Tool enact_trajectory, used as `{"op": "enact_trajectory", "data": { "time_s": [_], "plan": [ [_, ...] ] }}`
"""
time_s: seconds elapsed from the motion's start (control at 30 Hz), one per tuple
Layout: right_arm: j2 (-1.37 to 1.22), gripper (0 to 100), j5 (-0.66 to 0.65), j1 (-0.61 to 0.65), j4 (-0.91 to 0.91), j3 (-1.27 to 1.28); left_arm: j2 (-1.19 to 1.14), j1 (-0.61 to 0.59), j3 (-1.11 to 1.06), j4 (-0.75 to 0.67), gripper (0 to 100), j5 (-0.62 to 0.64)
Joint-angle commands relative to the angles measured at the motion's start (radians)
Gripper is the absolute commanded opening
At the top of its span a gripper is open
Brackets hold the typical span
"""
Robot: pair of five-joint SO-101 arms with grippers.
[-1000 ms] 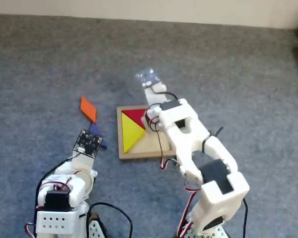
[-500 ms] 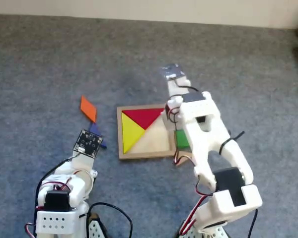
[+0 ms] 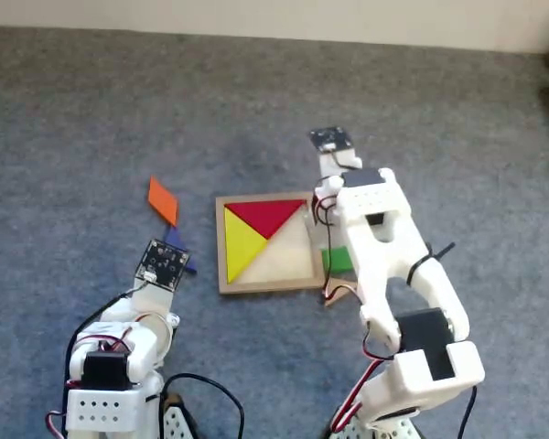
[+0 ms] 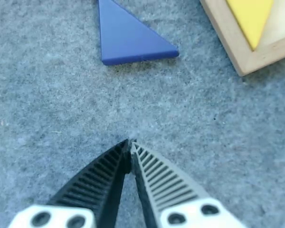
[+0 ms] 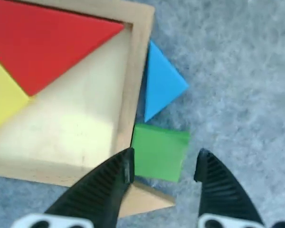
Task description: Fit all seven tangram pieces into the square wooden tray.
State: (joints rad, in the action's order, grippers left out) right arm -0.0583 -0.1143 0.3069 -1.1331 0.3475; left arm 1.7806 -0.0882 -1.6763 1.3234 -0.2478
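My right gripper (image 5: 165, 159) hangs spread wide over the green square (image 5: 159, 152), just outside the wooden tray (image 3: 265, 285) at four o'clock. My left gripper (image 4: 131, 143) is pinched closed near the dark blue triangle (image 4: 128, 38), at the tray's nine o'clock.

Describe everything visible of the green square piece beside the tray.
The green square is a flat, matte piece with straight edges, likely painted wood. It lies flat on the grey carpet outside the wooden tray, one edge against or very near the rim. A light blue triangle sits at one side, a tan triangle at the opposite side. The right gripper hangs open above it, a finger on either side.
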Motion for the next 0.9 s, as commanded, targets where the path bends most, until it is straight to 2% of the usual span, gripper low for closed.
{"op": "enact_trajectory", "data": {
  "time_s": [0.0, 0.27, 0.4, 0.87],
  "plan": [
    [0.062, 21.3, 0.043, -0.015, -0.03, -0.062, 0.035, -0.01, -0.021, 0.005, 0, 0.011],
    [0.053, 21.3, 0.044, -0.015, 0.036, -0.054, 0.035, -0.01, -0.021, 0.005, 0, 0.011],
    [-0.045, 21.3, 0.044, -0.008, 0.036, -0.064, 0.035, -0.01, -0.021, 0.005, 0, 0.011],
    [-0.254, 21.1, 0.038, -0.015, -0.047, -0.188, 0.035, -0.01, -0.021, 0.005, 0, 0.011]
  ]
}}
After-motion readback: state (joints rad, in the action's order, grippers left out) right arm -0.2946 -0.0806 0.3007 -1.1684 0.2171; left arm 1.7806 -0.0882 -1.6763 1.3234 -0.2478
